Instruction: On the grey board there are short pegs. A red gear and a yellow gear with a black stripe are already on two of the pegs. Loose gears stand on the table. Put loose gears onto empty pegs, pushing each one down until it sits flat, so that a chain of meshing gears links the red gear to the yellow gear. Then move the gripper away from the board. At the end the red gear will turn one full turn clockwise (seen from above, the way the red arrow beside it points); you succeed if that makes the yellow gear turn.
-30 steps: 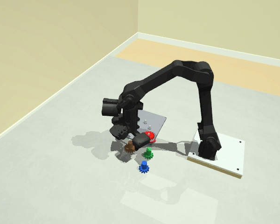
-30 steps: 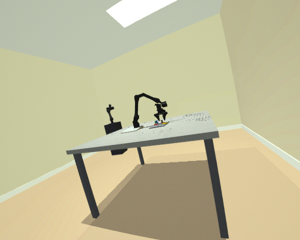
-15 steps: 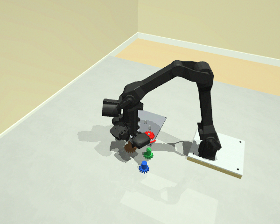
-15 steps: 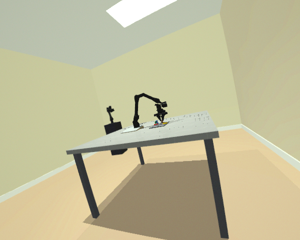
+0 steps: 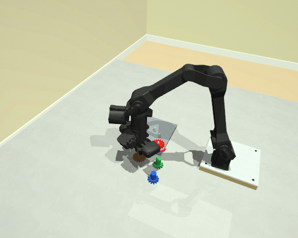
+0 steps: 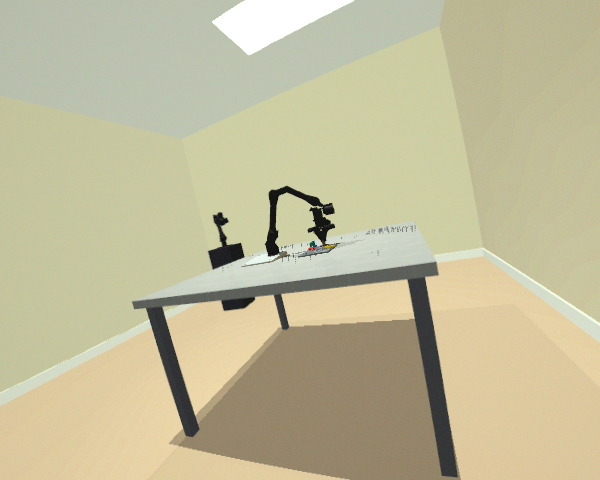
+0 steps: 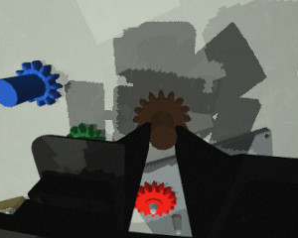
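Observation:
My gripper [image 7: 162, 129] is shut on the upright handle of the brown gear [image 5: 139, 157] [image 7: 161, 105], which is at the table beside the grey board [image 5: 170, 127] [image 7: 258, 141]. The red gear [image 5: 160, 143] [image 7: 161, 200] sits on a peg at the board's near corner. Two bare pegs [image 5: 159, 135] [image 5: 154, 129] show beyond it. The green gear [image 5: 158, 163] [image 7: 85, 132] and the blue gear [image 5: 153, 178] [image 7: 44, 83] stand on the table with their handles up. The yellow gear [image 6: 330, 246] shows small in the exterior view; the arm hides it in the top view.
The arm's white base plate [image 5: 243, 158] lies right of the gears. The green gear stands close to one side of the gripper, and the blue gear stands farther out. The board's far left part is hidden behind the arm in the top view.

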You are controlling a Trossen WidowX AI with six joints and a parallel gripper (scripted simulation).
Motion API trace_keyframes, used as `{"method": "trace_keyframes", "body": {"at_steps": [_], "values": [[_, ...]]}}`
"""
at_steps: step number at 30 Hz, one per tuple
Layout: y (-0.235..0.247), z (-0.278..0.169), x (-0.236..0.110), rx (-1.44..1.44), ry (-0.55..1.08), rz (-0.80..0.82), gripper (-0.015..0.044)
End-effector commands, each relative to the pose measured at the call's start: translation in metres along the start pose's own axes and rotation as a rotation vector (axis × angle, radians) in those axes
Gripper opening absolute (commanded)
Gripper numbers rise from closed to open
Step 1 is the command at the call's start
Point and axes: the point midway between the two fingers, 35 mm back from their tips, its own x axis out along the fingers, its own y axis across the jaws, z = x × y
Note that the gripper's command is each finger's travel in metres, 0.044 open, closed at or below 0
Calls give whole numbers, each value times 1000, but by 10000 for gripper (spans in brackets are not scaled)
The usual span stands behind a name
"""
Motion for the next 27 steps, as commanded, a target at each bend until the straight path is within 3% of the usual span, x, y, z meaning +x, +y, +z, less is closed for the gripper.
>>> {"method": "trace_keyframes", "body": {"at_steps": [1, 27], "values": [[-3, 2, -7, 1, 0, -9, 0], [-10, 11, -57, 1, -2, -10, 0]]}}
